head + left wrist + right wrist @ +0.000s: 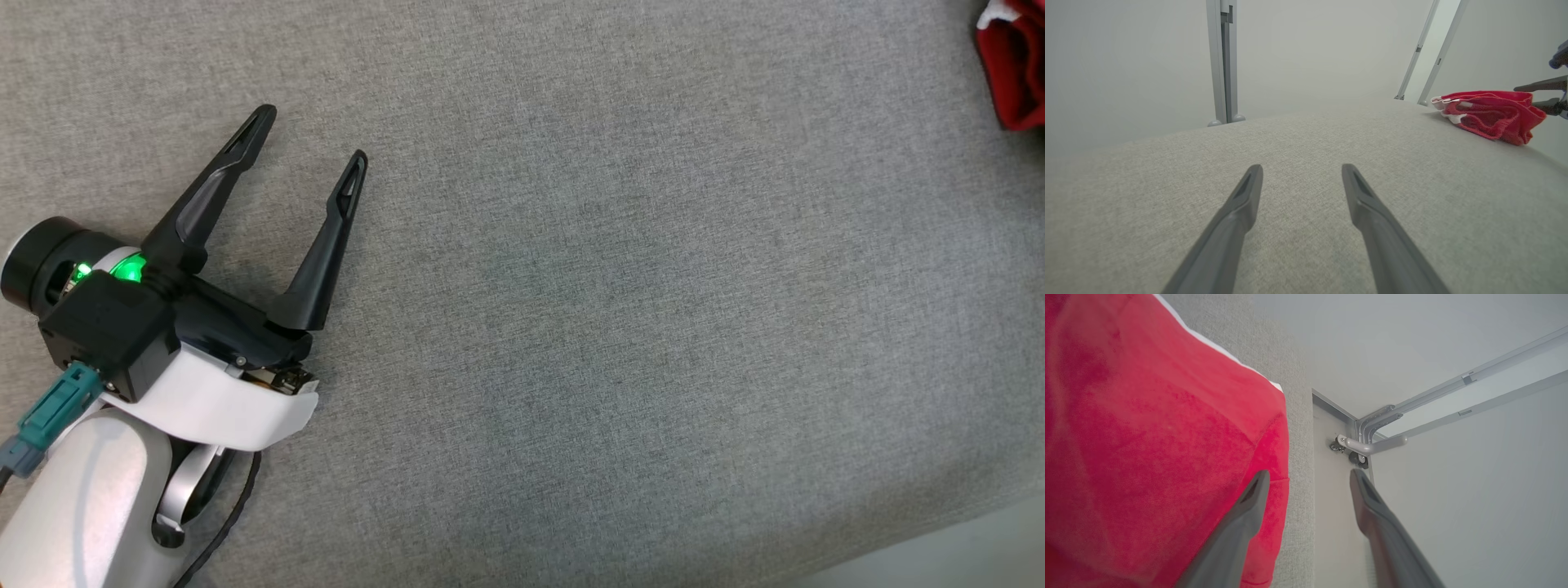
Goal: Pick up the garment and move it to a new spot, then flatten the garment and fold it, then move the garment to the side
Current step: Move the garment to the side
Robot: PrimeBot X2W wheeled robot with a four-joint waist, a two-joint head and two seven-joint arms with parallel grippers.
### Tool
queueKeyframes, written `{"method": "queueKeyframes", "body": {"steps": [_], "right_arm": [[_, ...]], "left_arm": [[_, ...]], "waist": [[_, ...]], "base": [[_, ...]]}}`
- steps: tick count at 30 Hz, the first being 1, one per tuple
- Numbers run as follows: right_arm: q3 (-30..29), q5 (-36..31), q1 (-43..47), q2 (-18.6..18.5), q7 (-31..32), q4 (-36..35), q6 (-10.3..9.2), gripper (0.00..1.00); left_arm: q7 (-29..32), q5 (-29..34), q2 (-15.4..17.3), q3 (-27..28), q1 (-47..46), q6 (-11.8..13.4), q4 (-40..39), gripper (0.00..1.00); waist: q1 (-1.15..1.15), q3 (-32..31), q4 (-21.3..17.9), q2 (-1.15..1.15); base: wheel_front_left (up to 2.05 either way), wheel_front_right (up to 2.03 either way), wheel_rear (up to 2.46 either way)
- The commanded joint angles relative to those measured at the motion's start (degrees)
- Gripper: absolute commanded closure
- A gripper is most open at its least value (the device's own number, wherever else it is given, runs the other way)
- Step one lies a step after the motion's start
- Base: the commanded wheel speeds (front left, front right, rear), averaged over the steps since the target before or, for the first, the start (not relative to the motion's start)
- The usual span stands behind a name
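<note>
No legible text, labels, brand marks, numbers or signs in any view, garment [1488,112] plain red, left gripper [312,133] body without readable print.

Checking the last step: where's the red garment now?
The red garment lies at the gray surface's far right edge, top right in the head view, beside the right gripper.

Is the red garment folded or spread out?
Folded. The garment lies as a compact, layered bundle, its white trim doubled over, at the edge of the grey surface, not spread flat.
</note>
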Motion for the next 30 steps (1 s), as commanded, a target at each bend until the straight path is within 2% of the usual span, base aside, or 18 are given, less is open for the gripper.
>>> {"method": "queueKeyframes", "body": {"steps": [1, 6, 10, 14, 19, 24, 30], "right_arm": [[-0.92, 0.00, 0.39, 0.28, -1.04, 0.51, -0.04, 0.00], [-7.29, 1.10, 4.11, 3.65, -7.01, 2.52, -0.04, 0.00], [-10.81, 2.99, 8.16, 8.17, -10.57, 1.07, -0.04, 0.00], [-13.50, 4.29, 13.39, 13.96, -12.07, -3.70, -0.04, 0.00], [-15.76, 7.17, 20.32, 22.14, -12.40, -13.67, -0.04, 0.00], [-14.95, 9.24, 27.07, 28.09, -12.37, -22.26, -0.04, 0.00], [-11.32, 9.80, 31.42, 30.95, -12.38, -26.08, -0.03, 0.00]], "left_arm": [[-0.23, -0.25, 0.27, 0.01, 0.11, 0.27, 0.94, 0.00], [-1.92, -1.26, -1.00, -0.12, 1.44, 0.55, 2.54, 0.00], [-3.35, -2.41, -1.73, 0.29, 3.35, 1.28, 4.29, 0.00], [-4.57, -3.64, -2.72, 0.72, 5.83, 2.05, 5.80, 0.00], [-5.47, -4.86, -3.32, 1.02, 8.22, 2.86, 6.92, 0.00], [-6.52, -6.33, -4.34, 1.34, 10.07, 3.22, 7.71, 0.00], [-7.35, -7.48, -5.19, 1.74, 12.00, 3.96, 9.12, 0.00]], "waist": [[0.00, -0.50, 0.21, 0.00], [0.00, -3.57, 0.95, 0.00], [0.00, -7.34, 1.29, 0.00], [0.00, -11.15, 1.62, 0.00], [0.00, -14.83, 2.57, 0.00], [0.00, -17.97, 4.42, 0.00], [0.00, -20.71, 6.95, 0.00]], "base": [[0.00, 0.00, 0.00], [0.00, 0.00, 0.00], [0.00, 0.00, 0.00], [0.00, 0.00, 0.00], [0.00, 0.00, 0.00], [0.00, 0.00, 0.00], [0.00, 0.00, 0.00]]}}
